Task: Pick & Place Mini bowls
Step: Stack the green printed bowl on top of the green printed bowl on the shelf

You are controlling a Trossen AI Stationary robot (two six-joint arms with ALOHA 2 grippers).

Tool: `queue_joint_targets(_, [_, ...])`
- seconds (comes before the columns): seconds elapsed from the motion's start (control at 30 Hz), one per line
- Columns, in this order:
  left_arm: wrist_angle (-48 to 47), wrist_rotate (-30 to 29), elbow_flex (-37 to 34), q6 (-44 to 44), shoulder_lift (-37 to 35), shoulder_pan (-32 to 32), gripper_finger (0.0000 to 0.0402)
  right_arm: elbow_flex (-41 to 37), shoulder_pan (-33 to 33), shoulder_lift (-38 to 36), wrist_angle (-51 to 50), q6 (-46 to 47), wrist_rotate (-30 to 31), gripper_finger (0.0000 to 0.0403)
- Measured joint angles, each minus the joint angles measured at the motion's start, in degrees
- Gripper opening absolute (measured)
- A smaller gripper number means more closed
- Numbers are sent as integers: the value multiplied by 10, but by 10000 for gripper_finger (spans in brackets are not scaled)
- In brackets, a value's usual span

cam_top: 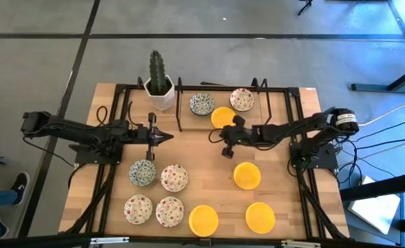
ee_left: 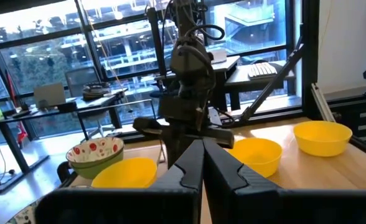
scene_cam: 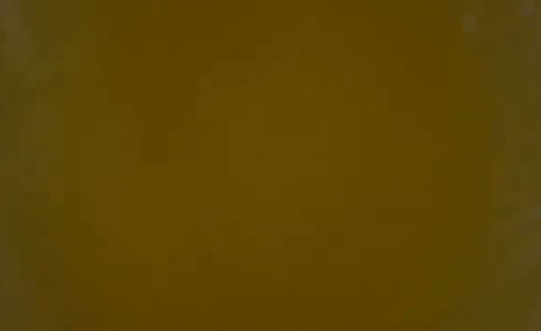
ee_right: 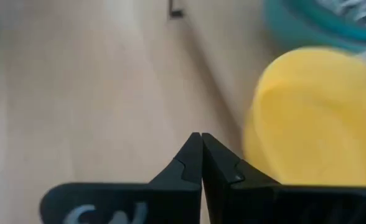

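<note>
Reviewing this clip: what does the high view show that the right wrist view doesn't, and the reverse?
Only the high view shows the whole table: the cactus in its white pot, the left gripper shut and empty above bare wood, the right gripper likewise, and ten mini bowls, including the four speckled bowls at front left. Only the right wrist view shows the right gripper's fingers pressed together up close. Both show the back yellow bowl beside the blue-green patterned bowl.
</note>
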Motion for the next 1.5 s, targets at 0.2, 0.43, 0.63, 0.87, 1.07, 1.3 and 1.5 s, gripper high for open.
queue_joint_targets(0.2, [0, 0, 0, 0, 0, 0, 3, 1, -4, -2, -13, 15, 31, 1])
queue_joint_targets(0.43, [0, 0, 0, 0, 0, 0, 3, 1, -19, -2, -22, 19, 35, 1])
queue_joint_targets(0.63, [0, 0, 0, -1, 0, 0, 3, 1, -32, -2, -22, 14, 42, 0])
queue_joint_targets(0.87, [0, 12, 0, -11, 0, 0, 3, 0, -18, -9, 17, -9, -64, 2])
queue_joint_targets(1.07, [0, 32, 0, -36, 0, 0, 3, 73, 28, -71, -94, -61, -220, 3])
queue_joint_targets(1.3, [-3, -1, 0, -49, 0, 0, 3, 102, 91, -253, -220, -155, -294, 4])
queue_joint_targets(1.5, [-24, -47, 0, -56, 0, 0, 3, -26, 122, -470, -121, -136, -277, 4])
